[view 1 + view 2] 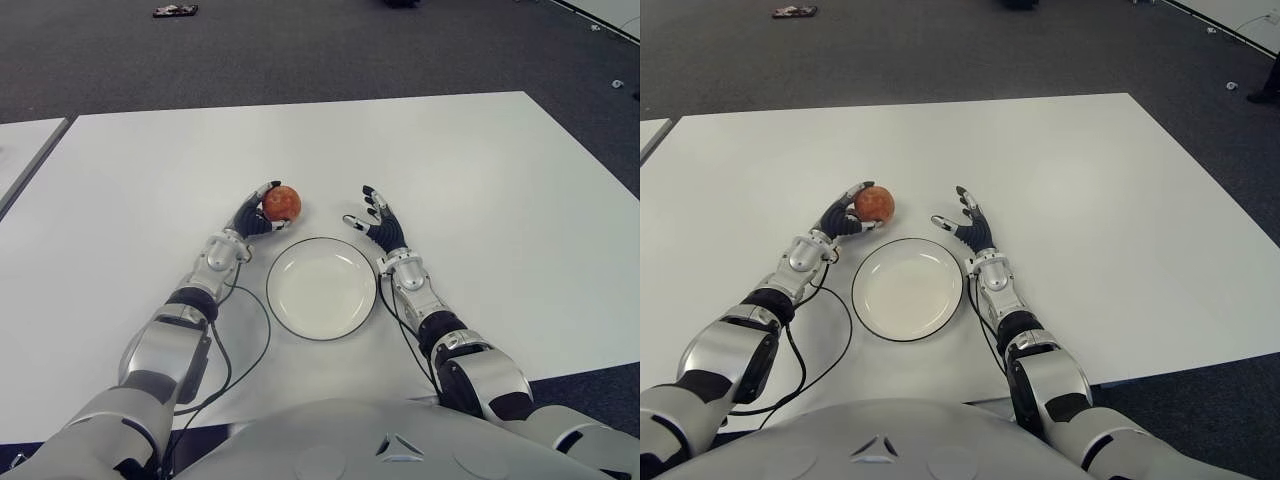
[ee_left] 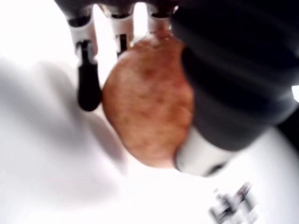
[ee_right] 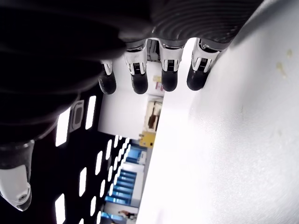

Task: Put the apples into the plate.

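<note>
A red-orange apple sits in my left hand, just beyond the far left rim of the white plate. In the left wrist view the apple fills the space between the thumb and the curled fingers, close over the white table. My right hand shows past the plate's far right rim, fingers spread and holding nothing. The plate has a dark rim and nothing lies on it.
The white table stretches wide around the plate. A second white table edge shows at far left. Dark carpet lies beyond, with a small dark object on it. A black cable loops near my left forearm.
</note>
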Robot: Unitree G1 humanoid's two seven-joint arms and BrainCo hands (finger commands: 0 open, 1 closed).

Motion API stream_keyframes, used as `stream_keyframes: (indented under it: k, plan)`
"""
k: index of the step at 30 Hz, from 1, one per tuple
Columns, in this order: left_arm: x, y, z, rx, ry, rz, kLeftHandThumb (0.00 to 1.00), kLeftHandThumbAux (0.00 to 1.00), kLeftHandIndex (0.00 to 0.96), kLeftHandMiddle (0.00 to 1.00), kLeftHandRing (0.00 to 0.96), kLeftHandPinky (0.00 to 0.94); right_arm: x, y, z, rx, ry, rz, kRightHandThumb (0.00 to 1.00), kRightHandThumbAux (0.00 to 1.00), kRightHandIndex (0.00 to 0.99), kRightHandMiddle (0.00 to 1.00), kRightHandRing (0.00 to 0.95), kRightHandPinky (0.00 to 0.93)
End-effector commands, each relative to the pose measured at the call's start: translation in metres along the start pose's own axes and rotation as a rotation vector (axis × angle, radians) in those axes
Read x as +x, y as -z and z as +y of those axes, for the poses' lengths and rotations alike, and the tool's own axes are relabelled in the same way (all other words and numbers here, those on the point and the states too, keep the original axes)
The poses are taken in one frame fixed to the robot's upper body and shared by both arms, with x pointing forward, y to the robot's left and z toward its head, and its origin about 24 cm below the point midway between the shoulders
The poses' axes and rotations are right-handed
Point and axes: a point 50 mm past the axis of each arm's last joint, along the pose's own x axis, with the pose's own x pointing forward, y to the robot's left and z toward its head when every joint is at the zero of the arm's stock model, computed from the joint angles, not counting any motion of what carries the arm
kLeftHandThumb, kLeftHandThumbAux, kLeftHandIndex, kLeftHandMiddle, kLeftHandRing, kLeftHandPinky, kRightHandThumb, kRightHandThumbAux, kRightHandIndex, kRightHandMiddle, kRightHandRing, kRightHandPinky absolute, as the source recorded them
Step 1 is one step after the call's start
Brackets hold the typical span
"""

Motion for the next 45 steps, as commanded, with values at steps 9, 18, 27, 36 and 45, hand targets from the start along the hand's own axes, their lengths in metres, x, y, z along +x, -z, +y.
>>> stream_keyframes:
  k: [9,18,27,36,45]
  plan:
    - [0.008,-0.020,0.021,-0.498,-0.098,-0.139,0.744,0.693,0.445,0.877,0.882,0.901,-0.011,0.021,0.005,-0.002,-0.022,0.121,0.063,0.578,0.000,0.000,0.000,0.010]
    - [0.006,-0.031,0.025,-0.602,-0.087,-0.209,0.749,0.695,0.444,0.883,0.893,0.901,-0.011,0.021,0.005,-0.007,-0.023,0.118,0.059,0.574,0.000,0.000,0.000,0.007]
    - [0.001,-0.037,0.023,-0.694,-0.035,-0.282,0.749,0.695,0.445,0.888,0.899,0.904,-0.011,0.021,0.005,-0.011,-0.025,0.121,0.059,0.578,0.000,0.000,0.000,0.003]
    - [0.000,-0.042,0.024,-0.720,-0.025,-0.302,0.748,0.695,0.445,0.888,0.899,0.905,-0.011,0.021,0.005,-0.011,-0.023,0.122,0.063,0.584,0.000,0.000,0.000,0.000]
    - [-0.003,-0.052,0.026,-0.746,-0.014,-0.339,0.747,0.694,0.445,0.885,0.896,0.901,-0.011,0.021,0.004,-0.008,-0.020,0.119,0.066,0.589,0.000,0.000,0.000,0.000]
